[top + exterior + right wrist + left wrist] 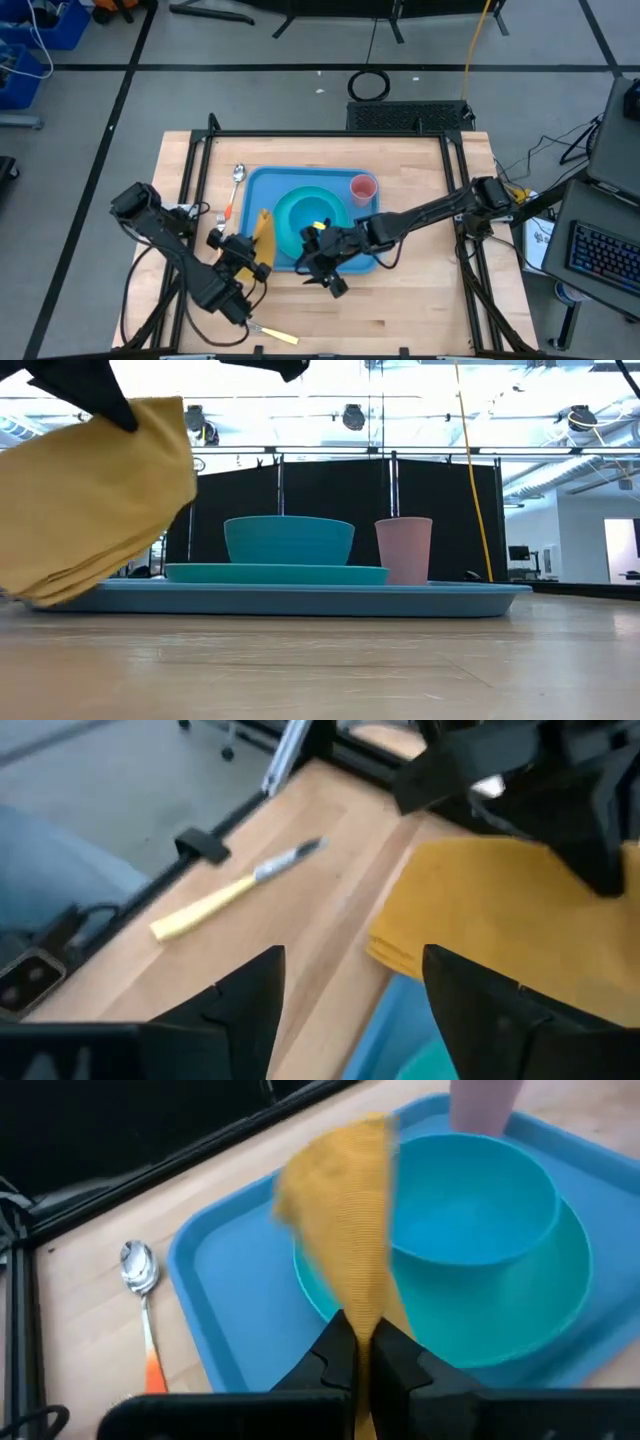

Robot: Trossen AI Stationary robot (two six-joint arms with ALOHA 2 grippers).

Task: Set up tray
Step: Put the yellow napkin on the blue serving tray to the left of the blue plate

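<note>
The big blue tray (262, 190) (300, 600) lies mid-table and carries a turquoise plate (270, 573), a turquoise bowl (310, 210) standing on the plate, and a pink cup (362, 187) (404, 550). My left gripper (250, 255) (358, 1355) is at the tray's near-left corner, shut on a folded yellow napkin (263, 238) (95, 500). My right gripper (325, 270) (352, 960) is open and empty, hovering over the tray's near rim, just right of the napkin (500, 910). My left gripper pinches the folded yellow napkin between its two fingers at one end (362, 1315), coming from above. Several layers show at its folded edge (395, 945). The napkin hangs below the fingers (85, 390), slanting over the tray's left part; it looks lifted clear.
A spoon with an orange handle (236, 185) (140, 1280) lies on the table left of the tray. A yellow-handled utensil (270, 333) (225, 895) lies near the table's near edge. A black frame runs along the table's left, far and right sides.
</note>
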